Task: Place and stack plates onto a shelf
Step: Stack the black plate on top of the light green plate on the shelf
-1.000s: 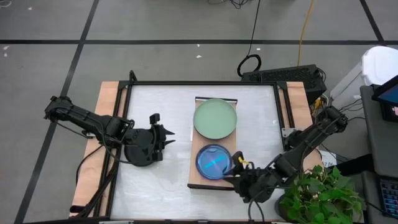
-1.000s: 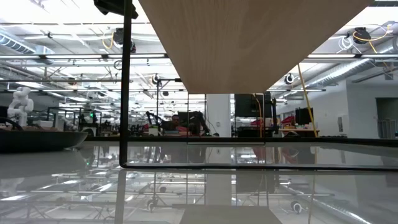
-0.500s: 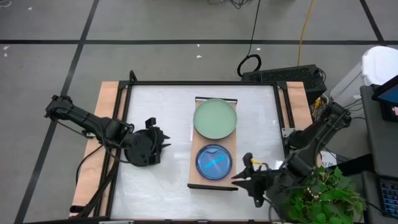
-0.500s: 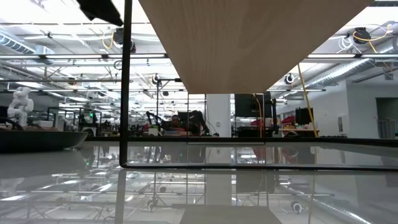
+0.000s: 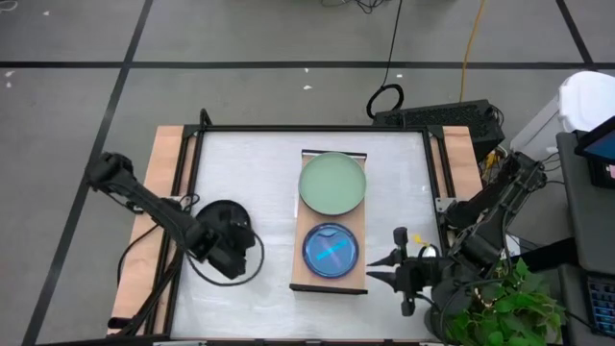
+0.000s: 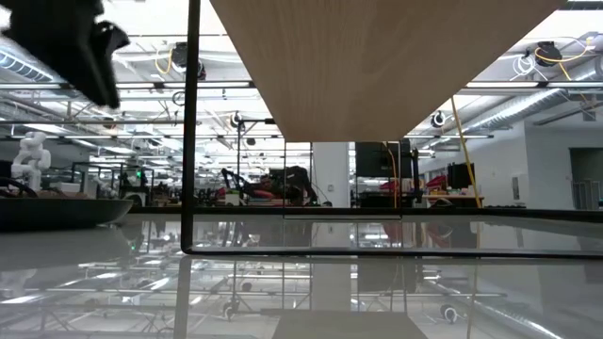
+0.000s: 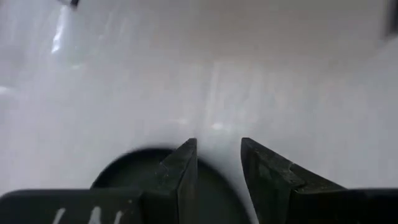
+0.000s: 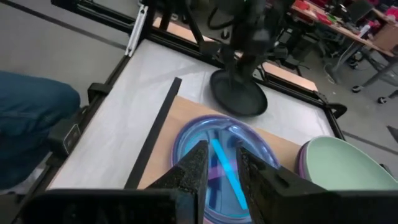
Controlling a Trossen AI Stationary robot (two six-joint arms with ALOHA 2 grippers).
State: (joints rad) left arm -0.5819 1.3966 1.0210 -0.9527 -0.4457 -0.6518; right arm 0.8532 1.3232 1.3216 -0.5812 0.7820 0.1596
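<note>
The right hand [image 5: 384, 268] is backing off the shelf [image 5: 298, 274] with fingers slightly parted and empty, while the left hand [image 5: 238, 258], open, is settling over the black plate [image 5: 219, 211] on the counter [image 5: 259, 173], needing next a grip on its rim.

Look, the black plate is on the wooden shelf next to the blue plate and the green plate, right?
Not quite. The black plate lies on the white tabletop under the left end effector, as the high view shows. The blue plate and the green plate sit on the wooden shelf.
</note>
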